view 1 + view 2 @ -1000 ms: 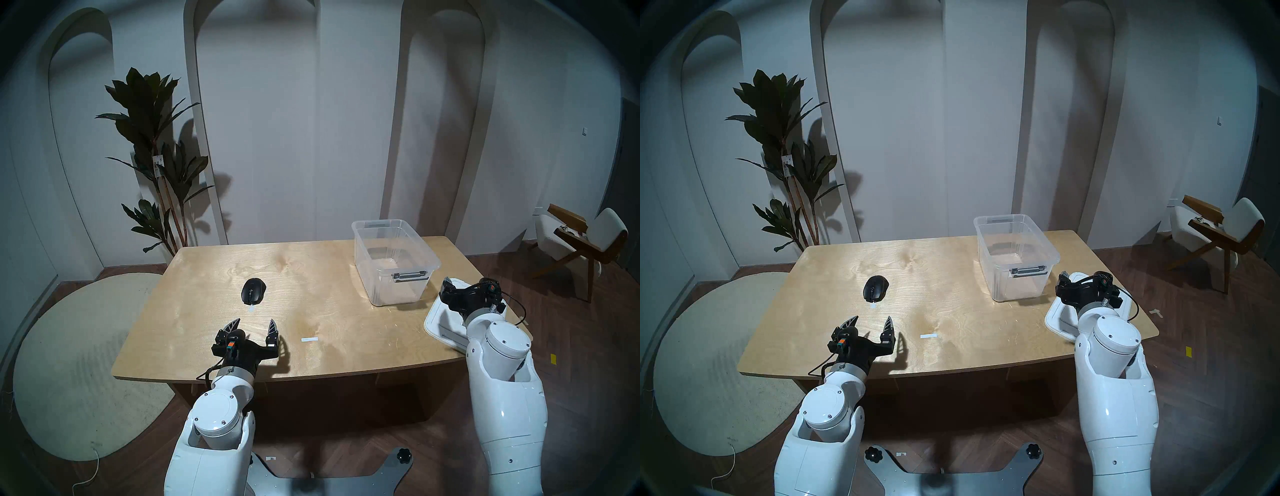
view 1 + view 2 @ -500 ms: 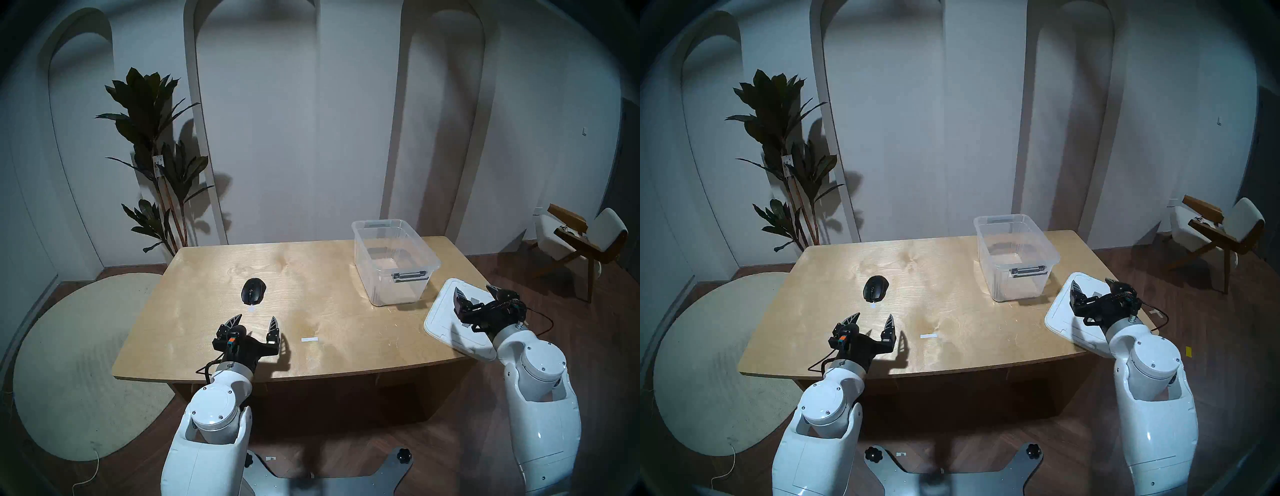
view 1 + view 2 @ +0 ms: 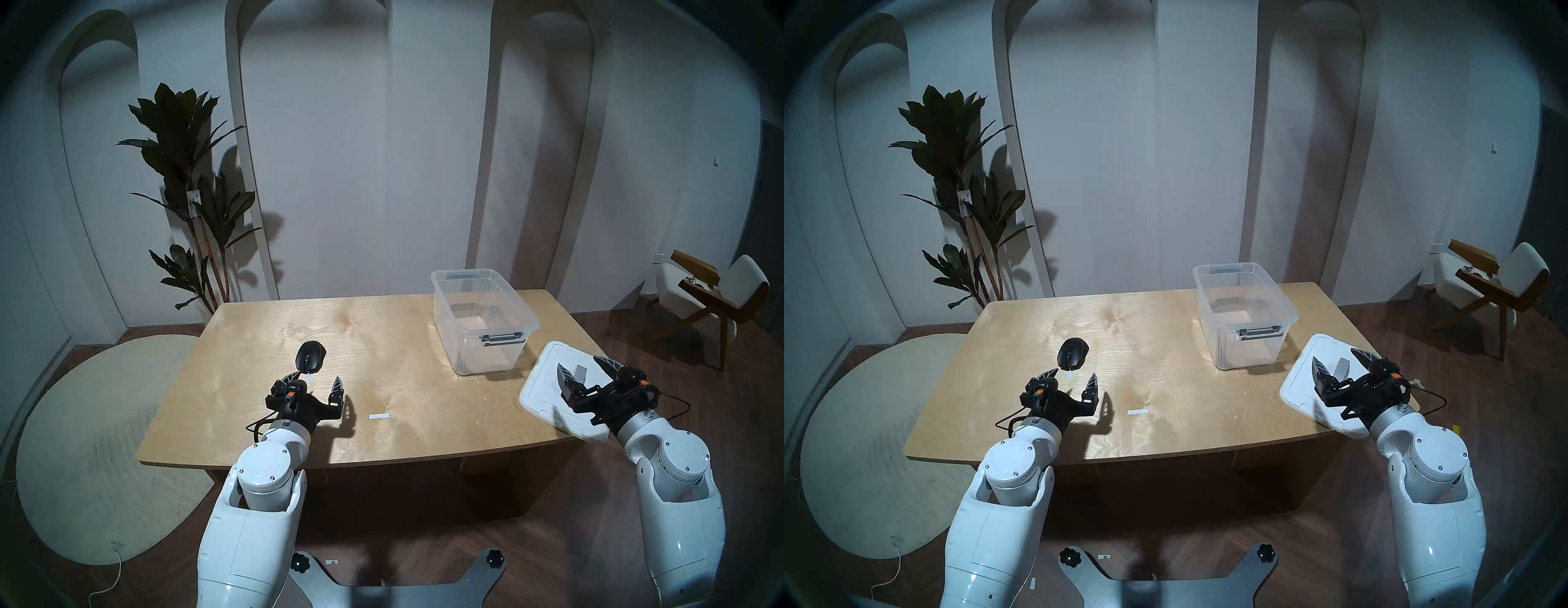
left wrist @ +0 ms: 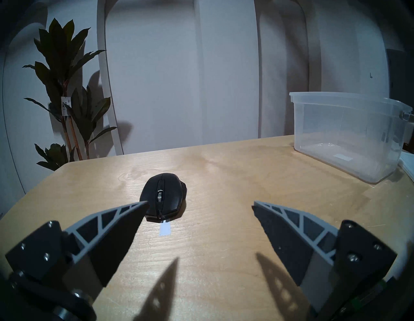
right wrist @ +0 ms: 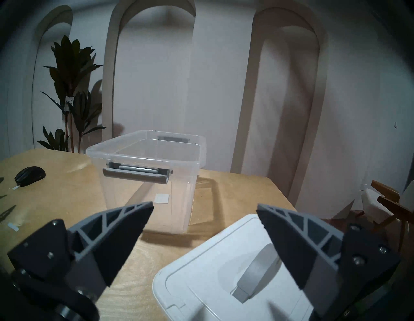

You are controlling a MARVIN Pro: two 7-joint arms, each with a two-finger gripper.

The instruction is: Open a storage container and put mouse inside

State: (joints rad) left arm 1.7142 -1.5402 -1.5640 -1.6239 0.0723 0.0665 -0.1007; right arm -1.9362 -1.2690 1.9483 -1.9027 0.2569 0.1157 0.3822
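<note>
The clear storage container (image 3: 483,322) stands open, without its lid, at the table's far right; it also shows in the right wrist view (image 5: 147,177) and the left wrist view (image 4: 345,132). Its white lid (image 3: 547,382) with a grey strap handle (image 5: 257,273) lies flat at the table's right front edge. The black mouse (image 3: 311,356) sits left of centre, also in the left wrist view (image 4: 162,195). My left gripper (image 3: 316,378) is open just short of the mouse, its left fingertip beside it. My right gripper (image 3: 583,365) is open and empty above the lid.
The wooden table (image 3: 403,403) has a small white tape strip (image 3: 379,416) near its front middle and another in front of the mouse (image 4: 165,229). A potted plant (image 3: 191,204) stands behind the left corner. A chair (image 3: 712,293) is at far right.
My right gripper stayed open and drew back to the right. My left gripper moved forward toward the mouse. Lid, container and mouse stayed put.
</note>
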